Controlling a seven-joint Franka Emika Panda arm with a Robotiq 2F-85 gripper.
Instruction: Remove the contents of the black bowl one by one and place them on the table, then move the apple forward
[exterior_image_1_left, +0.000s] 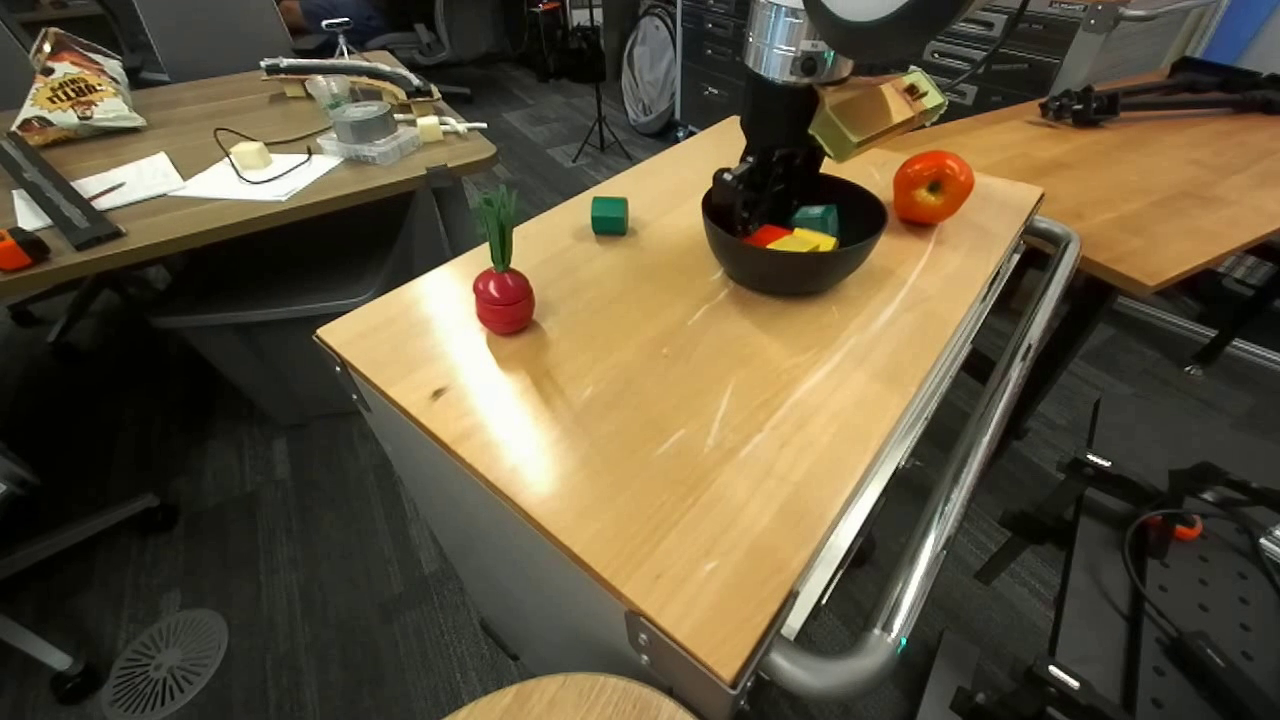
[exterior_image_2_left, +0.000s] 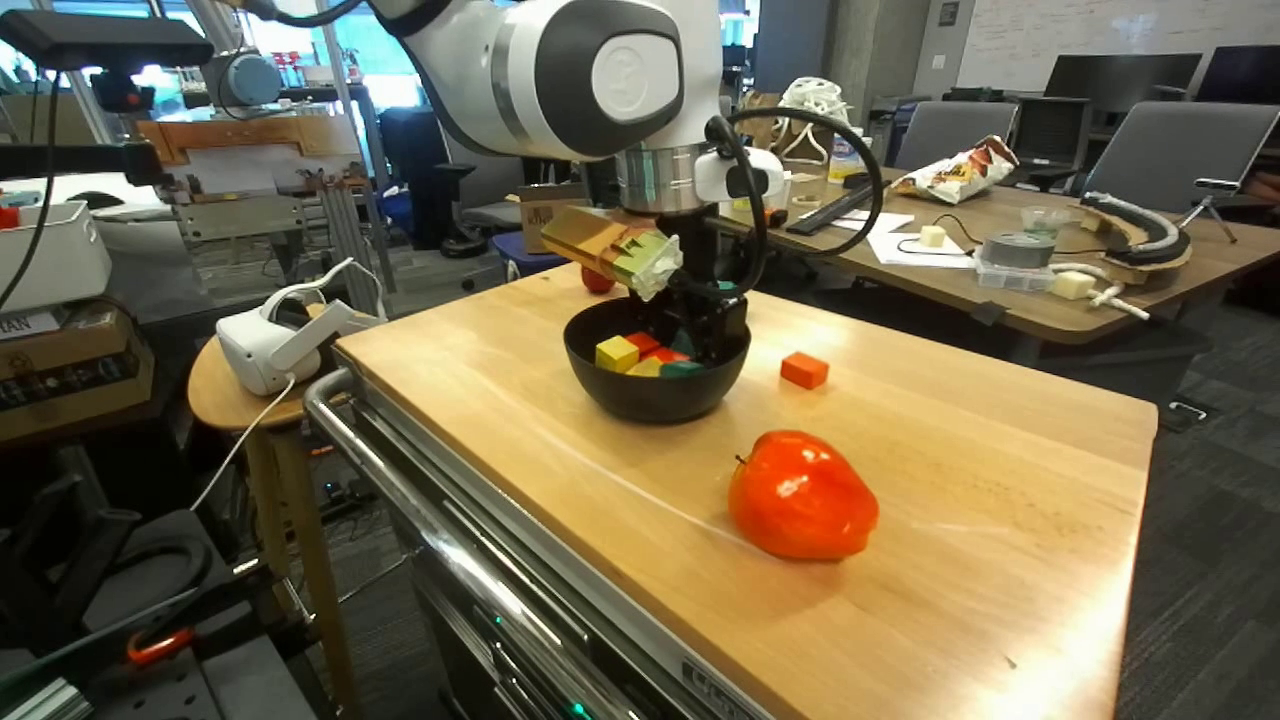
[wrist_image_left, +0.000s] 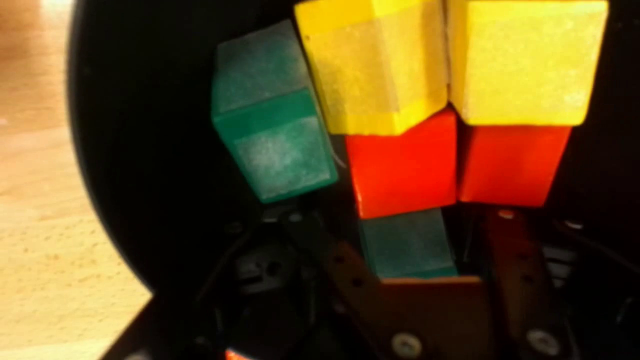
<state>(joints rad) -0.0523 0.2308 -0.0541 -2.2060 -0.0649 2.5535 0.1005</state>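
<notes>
Gripper (wrist_image_left: 400, 216) ptly spread in blk bowl (exterior_image_1_left: 795, 272), red cube (wrist_image_left: 407, 244) btwn, contact unclear.

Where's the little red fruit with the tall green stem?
In an exterior view, the red fruit stands upright on the left part of the table; its nearest neighbour is the green block, farther back to its right.

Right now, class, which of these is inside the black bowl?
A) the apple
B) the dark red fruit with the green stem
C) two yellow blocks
C: in the wrist view, two yellow blocks lie in the black bowl, while an exterior view shows the apple and the dark red fruit out on the table.
</notes>
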